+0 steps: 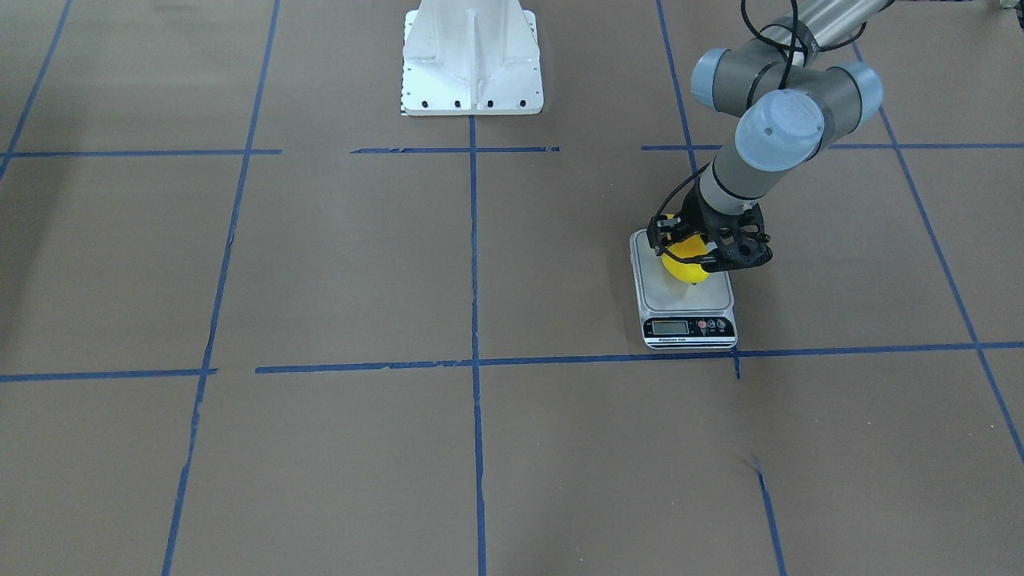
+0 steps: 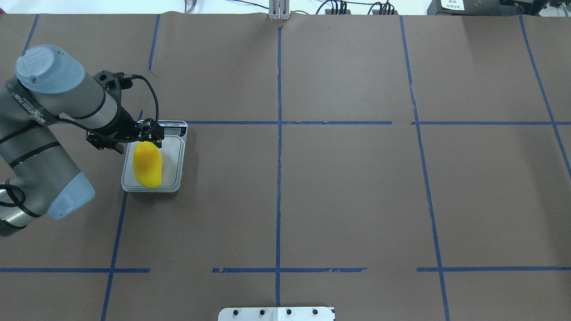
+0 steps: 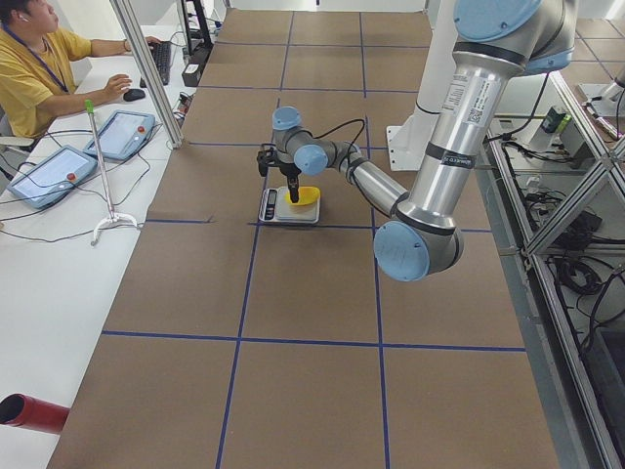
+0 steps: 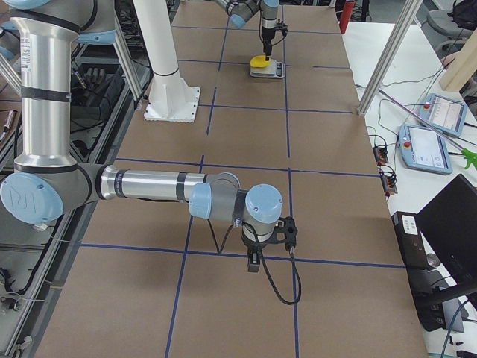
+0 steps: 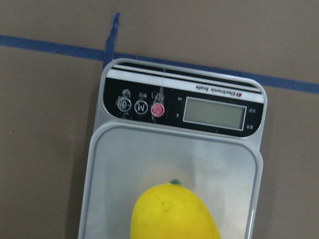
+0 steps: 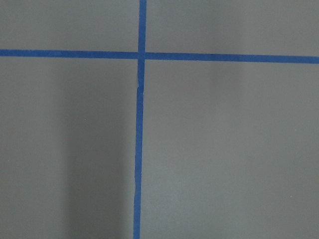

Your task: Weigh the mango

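Note:
The yellow mango lies lengthwise on the platform of the small grey scale. My left gripper stands low over the mango's end nearest the display, one jaw on each side of the fruit, wide open above it. In the front view the mango sits between the black fingers over the scale. The left wrist view shows the mango's dark tip and the scale's blank display. My right gripper shows only in the right side view, low over bare table; I cannot tell its state.
The robot's white base stands at mid-table. Blue tape lines cross the brown table cover. An operator sits at a side desk with tablets. The right wrist view shows only table and tape.

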### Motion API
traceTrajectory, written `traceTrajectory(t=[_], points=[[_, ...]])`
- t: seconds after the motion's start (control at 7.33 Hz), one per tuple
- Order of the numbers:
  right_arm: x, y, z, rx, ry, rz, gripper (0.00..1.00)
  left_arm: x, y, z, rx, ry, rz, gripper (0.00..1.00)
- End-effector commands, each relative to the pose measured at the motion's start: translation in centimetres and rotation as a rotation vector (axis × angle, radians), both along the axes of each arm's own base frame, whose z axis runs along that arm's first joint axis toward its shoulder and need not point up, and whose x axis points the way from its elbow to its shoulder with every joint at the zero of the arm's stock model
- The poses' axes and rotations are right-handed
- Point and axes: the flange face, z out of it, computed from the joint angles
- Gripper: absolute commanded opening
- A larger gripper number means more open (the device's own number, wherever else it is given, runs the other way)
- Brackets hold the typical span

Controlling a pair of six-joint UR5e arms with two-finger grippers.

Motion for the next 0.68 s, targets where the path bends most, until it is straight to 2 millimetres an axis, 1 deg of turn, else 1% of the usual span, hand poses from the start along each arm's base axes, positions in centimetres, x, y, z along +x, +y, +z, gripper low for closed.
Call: traceTrajectory(t=[0.0, 0.14, 0.27, 0.55], points=[[0.0, 0.0, 0.0, 0.0, 0.0, 0.0, 1.0, -9.4, -3.6, -0.6, 0.143, -0.01, -0.027, 1.0], [0.0, 0.0, 0.0, 0.0, 0.0, 0.0, 1.0, -14.7, -4.5, 2.4, 0.194, -0.021, 0.03, 1.0], [0.0, 0.0, 0.0, 0.0, 0.0, 0.0, 1.0, -21.0, -4.4, 7.0, 0.25, -0.025, 0.102, 1.0], [0.0, 0.0, 0.0, 0.0, 0.0, 0.0, 1.0, -33.0, -3.7, 16.3, 0.32, -0.115, 0.141, 1.0]])
